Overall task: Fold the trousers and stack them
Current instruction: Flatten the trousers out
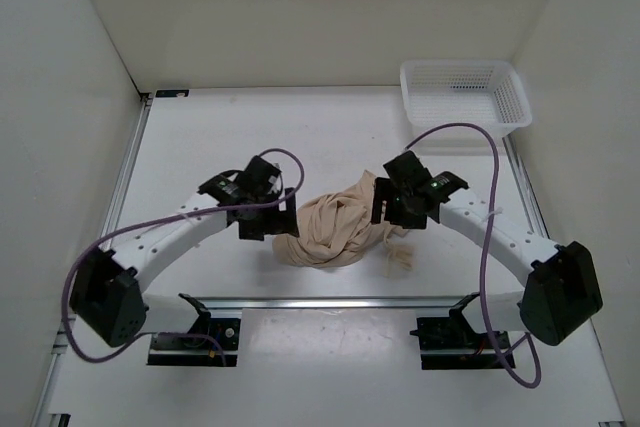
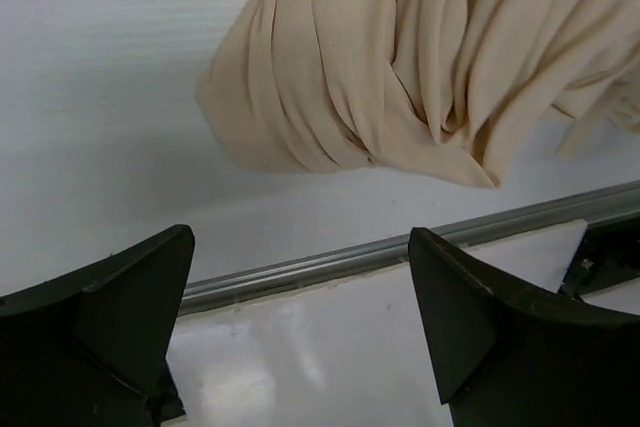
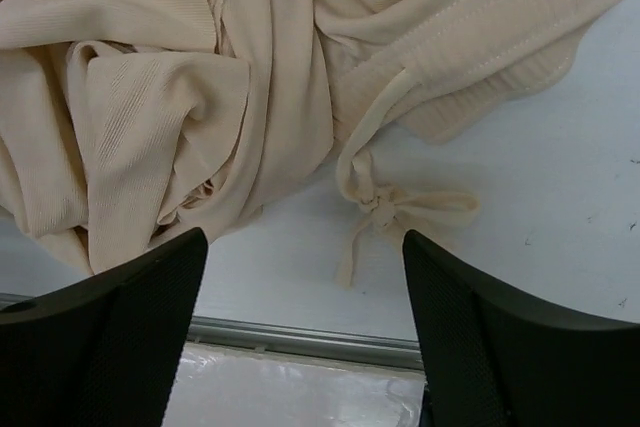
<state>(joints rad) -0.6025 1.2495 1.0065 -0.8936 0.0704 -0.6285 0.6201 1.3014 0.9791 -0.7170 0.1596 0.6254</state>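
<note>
At the table's near middle: the trousers [image 1: 335,227] lay bunched in a crumpled heap on the table [image 1: 200,137], just behind the front rail [image 2: 350,259] and between the two arms.
Left gripper [image 2: 300,239]: it hovered at the heap's left side with its jaws spread wide and empty. The rounded folds sat ahead of the fingers, not between them.
Right gripper [image 3: 305,242]: it hovered at the heap's right side, jaws also apart and holding nothing. It looked down on the waistband [image 3: 490,47] and its knotted drawstring [image 3: 390,209].
Why so placed: each arm probably flanked the heap to find an edge to pull, so the cloth could be spread flat. The exposed waistband offered the right one a firm, readable hold.
Stage: early, by my judgement; no fold was made yet.
Basket [image 1: 463,95]: it stood well apart at the far right corner.
</note>
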